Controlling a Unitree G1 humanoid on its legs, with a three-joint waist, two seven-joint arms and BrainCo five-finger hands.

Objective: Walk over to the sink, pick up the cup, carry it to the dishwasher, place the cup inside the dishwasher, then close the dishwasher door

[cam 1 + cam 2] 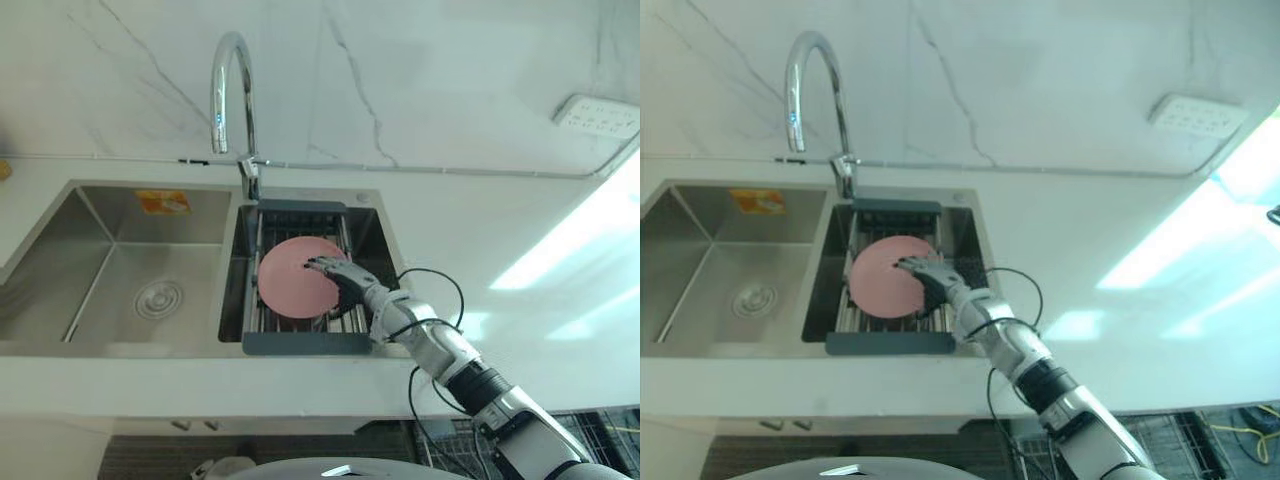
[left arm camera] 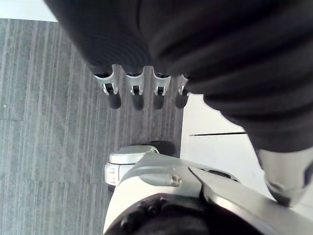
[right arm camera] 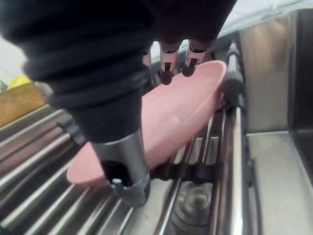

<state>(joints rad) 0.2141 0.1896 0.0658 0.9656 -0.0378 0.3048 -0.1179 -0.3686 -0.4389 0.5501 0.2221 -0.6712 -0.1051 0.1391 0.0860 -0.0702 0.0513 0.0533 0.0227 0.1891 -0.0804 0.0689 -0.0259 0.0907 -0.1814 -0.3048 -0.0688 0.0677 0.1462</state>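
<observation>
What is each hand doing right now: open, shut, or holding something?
Left hand: open, fingers straight, holding nothing, over the floor.
Right hand: on the pink dish in the sink rack; grip cannot be told.
</observation>
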